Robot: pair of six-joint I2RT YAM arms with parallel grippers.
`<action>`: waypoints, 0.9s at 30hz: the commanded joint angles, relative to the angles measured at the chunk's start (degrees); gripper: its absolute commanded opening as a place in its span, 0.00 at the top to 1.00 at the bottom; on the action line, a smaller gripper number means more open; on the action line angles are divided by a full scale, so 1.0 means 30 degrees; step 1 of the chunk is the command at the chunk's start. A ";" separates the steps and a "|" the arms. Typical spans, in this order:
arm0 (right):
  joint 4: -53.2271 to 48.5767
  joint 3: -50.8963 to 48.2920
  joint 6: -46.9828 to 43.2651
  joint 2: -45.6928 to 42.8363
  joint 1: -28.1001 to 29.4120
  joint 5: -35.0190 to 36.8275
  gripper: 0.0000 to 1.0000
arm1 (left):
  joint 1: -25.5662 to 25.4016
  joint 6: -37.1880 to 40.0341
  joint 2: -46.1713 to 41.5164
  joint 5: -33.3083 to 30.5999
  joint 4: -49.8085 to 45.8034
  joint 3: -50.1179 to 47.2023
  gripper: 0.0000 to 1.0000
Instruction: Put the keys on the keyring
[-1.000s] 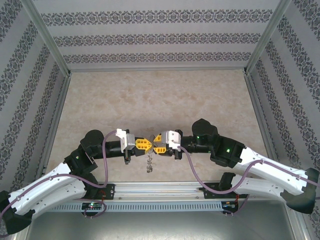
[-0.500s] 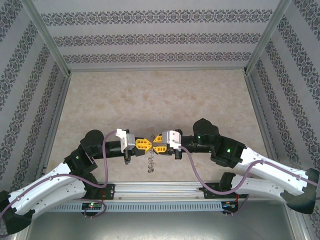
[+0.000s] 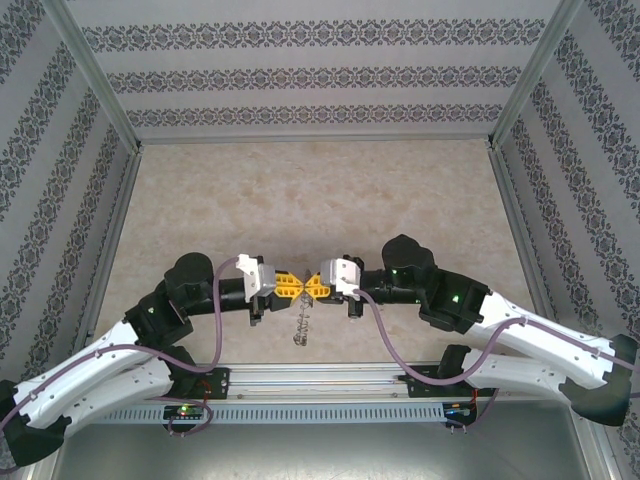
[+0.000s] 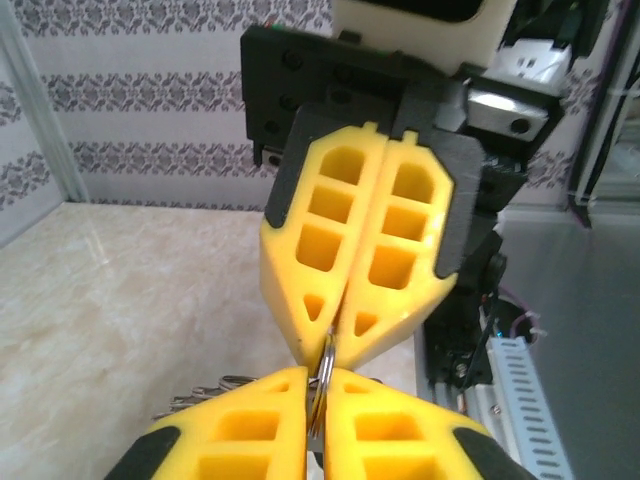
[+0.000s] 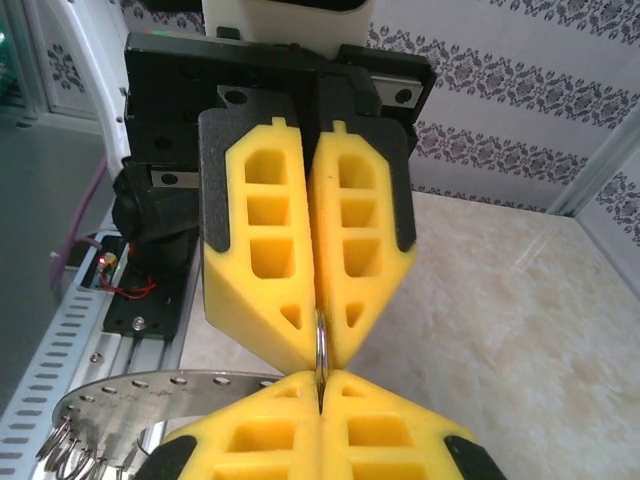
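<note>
so the left gripper (image 3: 299, 288) and right gripper (image 3: 308, 288) meet tip to tip over the near middle of the table (image 3: 320, 200), both pinching one loop (image 5: 320, 350) between them, and the keyring (image 3: 303, 325) is just below, on the bases' side.

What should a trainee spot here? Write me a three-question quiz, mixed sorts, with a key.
1. True or false: the left gripper and the right gripper stand far apart.
2. Both grippers pinch: A) a thin silver wire ring, B) a cloth, C) nothing.
3. Fill in: in the right wrist view, the flat grey metal keyring fringed with small wire loops appears at the lower ____.
Key: 1 false; 2 A; 3 left.
</note>
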 commanded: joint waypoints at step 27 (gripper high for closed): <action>-0.1107 0.1025 -0.1758 0.1035 0.1584 0.2342 0.79 | 0.0050 -0.0249 -0.1151 0.1257 0.2622 -0.0763 1.00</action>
